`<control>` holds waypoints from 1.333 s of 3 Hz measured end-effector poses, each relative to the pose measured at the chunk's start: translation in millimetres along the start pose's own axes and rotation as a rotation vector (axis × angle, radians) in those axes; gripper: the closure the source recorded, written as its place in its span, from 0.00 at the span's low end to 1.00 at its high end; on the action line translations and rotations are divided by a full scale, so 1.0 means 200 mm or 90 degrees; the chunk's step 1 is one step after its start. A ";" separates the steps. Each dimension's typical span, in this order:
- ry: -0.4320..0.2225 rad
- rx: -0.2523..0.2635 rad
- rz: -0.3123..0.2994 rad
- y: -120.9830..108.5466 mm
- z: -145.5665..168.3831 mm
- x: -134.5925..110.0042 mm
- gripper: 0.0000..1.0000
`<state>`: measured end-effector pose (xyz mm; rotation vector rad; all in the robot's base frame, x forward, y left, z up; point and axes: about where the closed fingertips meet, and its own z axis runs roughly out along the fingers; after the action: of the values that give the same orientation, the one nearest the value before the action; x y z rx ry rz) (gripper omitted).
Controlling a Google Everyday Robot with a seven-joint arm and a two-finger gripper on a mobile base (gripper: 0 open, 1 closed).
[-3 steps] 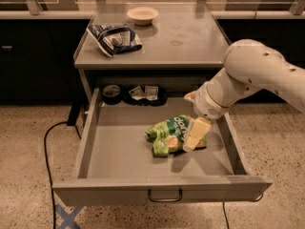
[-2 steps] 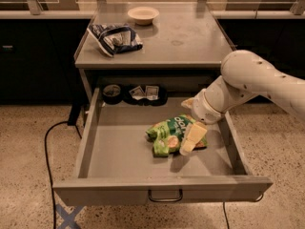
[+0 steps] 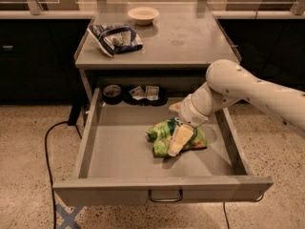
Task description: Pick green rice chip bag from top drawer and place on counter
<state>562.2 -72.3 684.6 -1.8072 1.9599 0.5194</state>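
Observation:
The green rice chip bag (image 3: 159, 133) lies crumpled on the floor of the open top drawer (image 3: 162, 184), right of its middle. My gripper (image 3: 173, 129) reaches down into the drawer from the right on a white arm. It is open and straddles the bag: one cream finger (image 3: 177, 140) lies over the bag's near side, and the other shows at the bag's far edge. The bag rests on the drawer floor. The counter (image 3: 190, 42) is the grey tabletop directly above the drawer.
A dark blue-and-white bag (image 3: 114, 37) sits on the counter's front left, and a small pale bowl (image 3: 143, 15) at the back. A dark round item (image 3: 113, 93) and dark packets (image 3: 145, 93) lie at the drawer's back. A black cable (image 3: 47, 147) runs over the floor on the left.
My arm has shifted slightly left, bringing the gripper further over the green bag. The bag has stayed in place on the drawer floor.

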 end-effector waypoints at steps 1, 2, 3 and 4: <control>-0.028 -0.046 -0.006 -0.01 0.24 -0.03 0.00; -0.043 -0.083 0.012 0.01 0.44 0.00 0.00; -0.044 -0.086 0.014 0.02 0.45 0.01 0.19; -0.044 -0.086 0.014 0.02 0.45 0.01 0.42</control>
<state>563.4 -24.5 607.7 -1.8242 1.9419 0.7278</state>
